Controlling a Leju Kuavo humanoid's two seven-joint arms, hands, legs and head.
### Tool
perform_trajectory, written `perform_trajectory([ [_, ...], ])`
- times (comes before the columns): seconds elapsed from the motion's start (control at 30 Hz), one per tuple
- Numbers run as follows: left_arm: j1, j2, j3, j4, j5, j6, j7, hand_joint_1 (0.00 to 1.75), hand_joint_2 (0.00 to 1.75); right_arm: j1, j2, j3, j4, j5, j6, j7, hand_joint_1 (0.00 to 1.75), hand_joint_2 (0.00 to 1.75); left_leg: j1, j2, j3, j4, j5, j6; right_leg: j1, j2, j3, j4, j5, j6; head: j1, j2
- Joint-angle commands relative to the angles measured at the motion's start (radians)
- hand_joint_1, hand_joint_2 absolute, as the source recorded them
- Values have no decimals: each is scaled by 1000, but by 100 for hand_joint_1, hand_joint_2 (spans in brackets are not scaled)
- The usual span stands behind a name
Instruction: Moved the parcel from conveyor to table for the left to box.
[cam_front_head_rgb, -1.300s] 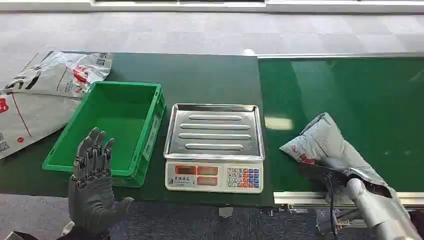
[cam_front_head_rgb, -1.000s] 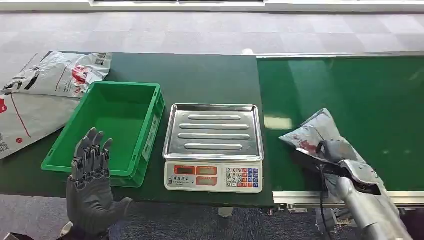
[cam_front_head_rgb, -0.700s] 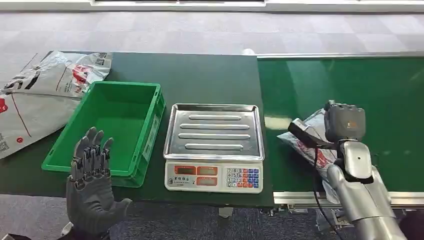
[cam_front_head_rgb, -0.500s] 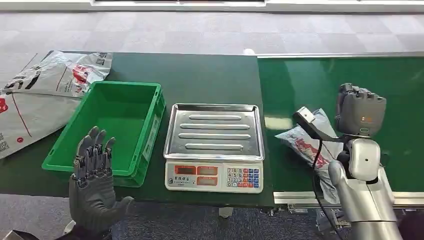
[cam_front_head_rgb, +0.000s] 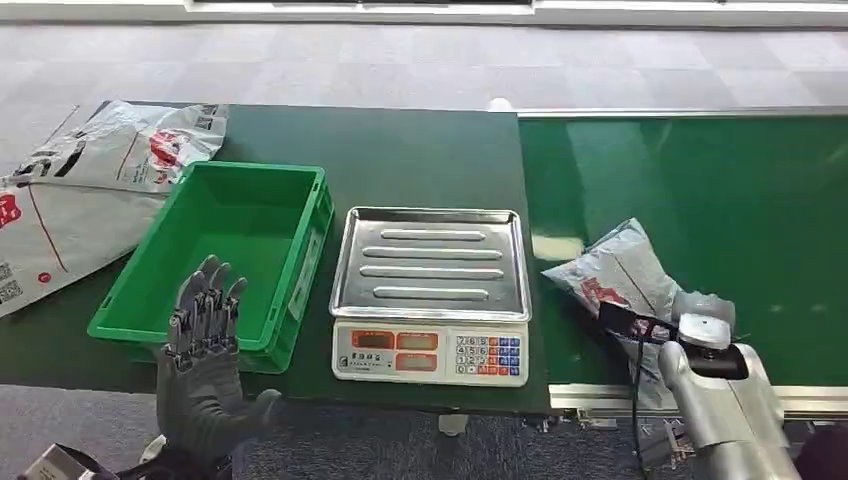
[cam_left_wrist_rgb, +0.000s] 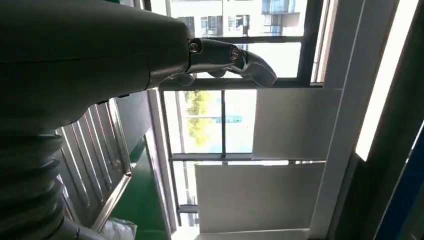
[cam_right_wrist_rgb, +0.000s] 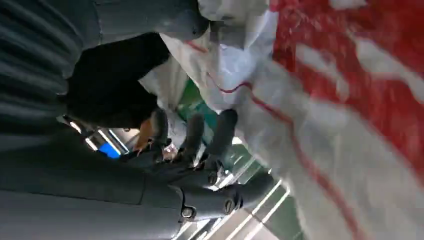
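Note:
A grey-white parcel (cam_front_head_rgb: 612, 272) with red print lies on the green conveyor (cam_front_head_rgb: 700, 170), close to its left near corner. My right hand (cam_front_head_rgb: 701, 312) has come down on the parcel's near end. In the right wrist view the parcel (cam_right_wrist_rgb: 350, 100) lies against the open hand, which does not grip it. My left hand (cam_front_head_rgb: 205, 360) is raised in front of the green box (cam_front_head_rgb: 140, 320), palm facing away and fingers pointing up, holding nothing. The box stands empty on the dark green table (cam_front_head_rgb: 420, 160).
A steel-topped weighing scale (cam_front_head_rgb: 430, 290) stands between the box and the conveyor. Flat white mail bags (cam_front_head_rgb: 90, 190) lie at the table's far left. The conveyor's metal rail (cam_front_head_rgb: 600, 397) runs along the near edge by my right arm.
My right hand rose above the belt, then dropped onto the parcel's near end. The parcel has shifted slightly left. My left hand stays raised and open.

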Motion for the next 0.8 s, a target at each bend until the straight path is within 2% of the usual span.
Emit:
perform_trajectory([
  [0.03, -46, 14, 1, 71, 4, 17, 4, 0, 175, -11, -33, -35, 193, -16, -149, -28, 0, 175, 0, 3, 3, -2, -1, 0, 0, 2, 1, -2, 0, -1, 0, 0],
  [0.17, -50, 29, -6, 66, 9, 32, 4, 0, 175, 1, -46, -37, 174, -46, -141, -99, 0, 175, 0, 2, 3, -2, 0, 0, 1, 2, 2, -2, -1, -1, 0, 0],
  [0.5, -50, 30, -5, 64, 10, 33, 4, 0, 175, -1, -43, -37, 172, -53, -138, -111, 0, 175, 0, 4, 3, -2, 0, 0, 0, 4, 1, -3, 0, -1, 0, 0],
  [0.6, -57, 53, -15, 55, 22, 46, 4, 0, 175, 25, -54, -3, 121, -137, -97, -248, 0, 175, 0, 4, 3, -2, -1, 0, 0, 4, 1, -2, 0, -1, 0, 0],
  [0.7, -71, 67, -13, 60, 28, 30, 4, 0, 175, 116, -81, 74, 13, -350, 11, -529, 0, 175, 1, 2, 3, -2, -1, 0, 1, 2, 2, -3, -1, -1, 0, 0],
  [0.73, -77, 70, -11, 64, 31, 26, 4, 0, 175, 150, -95, 104, -29, -403, 41, -574, 0, 175, 0, 2, 3, -2, -1, 0, 1, 2, 1, -2, -1, -1, 0, 0],
  [0.8, -83, 74, -8, 71, 35, 28, 4, 0, 175, 166, -107, 148, -54, -434, 58, -593, 0, 175, 0, 1, 3, -2, -1, 0, 1, 1, 2, -2, -1, -1, 0, 0],
])
